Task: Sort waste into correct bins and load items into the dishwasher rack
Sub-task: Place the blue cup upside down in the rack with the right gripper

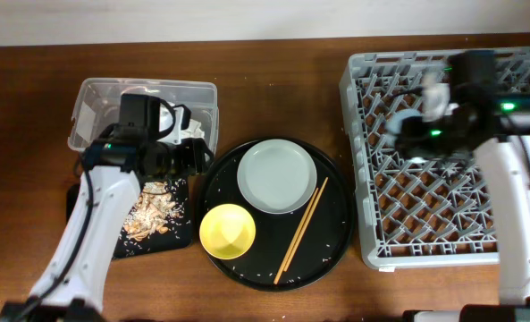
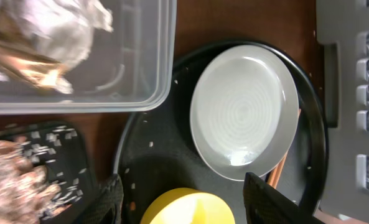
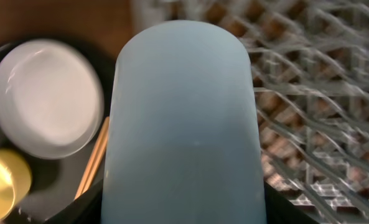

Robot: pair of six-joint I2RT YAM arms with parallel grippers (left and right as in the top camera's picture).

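Tub (image 1: 95, 94) far left holds crumpled waste (image 2: 41, 37); the left claw (image 2: 187, 205) hangs wide and empty between it and the plate (image 1: 277, 176). Right claw (image 3: 184, 208) is clamped on the blue cup (image 3: 184, 124) over the rack (image 1: 399, 224), and I judge it should settle squarely between prongs before release. Only the right wrist view shows the cup plainly; overhead the arm hides most of it.

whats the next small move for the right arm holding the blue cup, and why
Probably lower the light blue cup into the dishwasher rack and release. The right gripper holds it, and overhead it hangs above the rack's lattice, not yet set among the prongs.
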